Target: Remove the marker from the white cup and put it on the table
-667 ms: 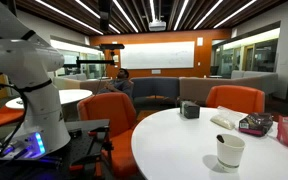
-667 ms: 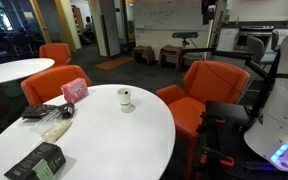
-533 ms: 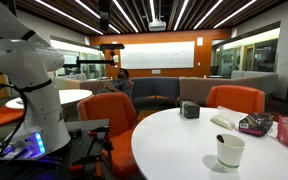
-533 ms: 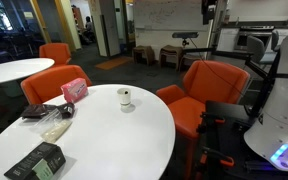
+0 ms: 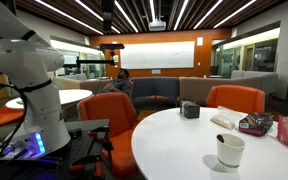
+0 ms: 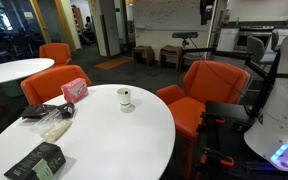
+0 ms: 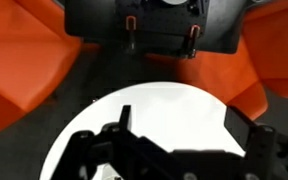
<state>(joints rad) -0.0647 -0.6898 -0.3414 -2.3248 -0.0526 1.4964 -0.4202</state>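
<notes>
while the gripper (image 7: 176,118) hangs open, one white cup (image 6: 125,97) on the table (image 6: 134,140), one pink box (image 6: 74,89) apart

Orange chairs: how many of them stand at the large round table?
2. One orange chair stands behind the pink box; the other is on the opposite side of the table. More may be hidden outside the picture.

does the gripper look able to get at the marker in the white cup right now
Probably yes: the small off-white cup stands alone on the round white table, its top unobstructed. The open gripper is far from it, and the marker is too small to see.
</notes>
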